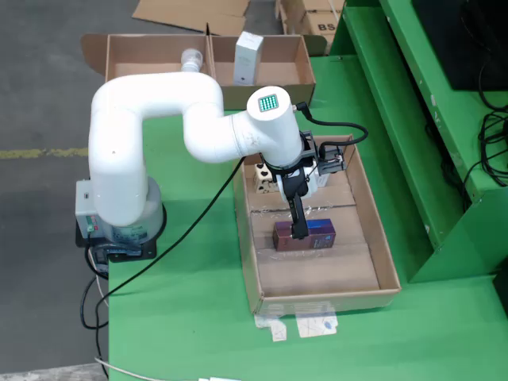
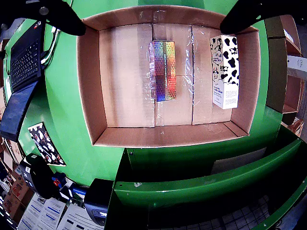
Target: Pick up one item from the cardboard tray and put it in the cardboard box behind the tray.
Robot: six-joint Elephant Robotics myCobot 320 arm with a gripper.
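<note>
The view from above: the black hand [image 1: 299, 232] hangs over a dark iridescent rectangular box [image 1: 305, 235] mid-tray in the shallow cardboard tray [image 1: 384, 262], likely lining up a grasp. The view that rides on the hand: fingers [image 2: 247, 14] spread wide, holding nothing; a cow-patterned carton [image 2: 224, 72] lies against the tray's right wall.

A shiny iridescent purple box [image 2: 164, 70] lies flat near the middle of the cardboard tray [image 2: 124, 136] floor. A white carton with black cow patches [image 2: 225, 72] lies flat against the tray's right wall in the gripper-mounted view. In the view from above, the cardboard box [image 1: 155, 54] sits at the table's far edge, holding a white carton [image 1: 248, 57] standing upright.
</note>
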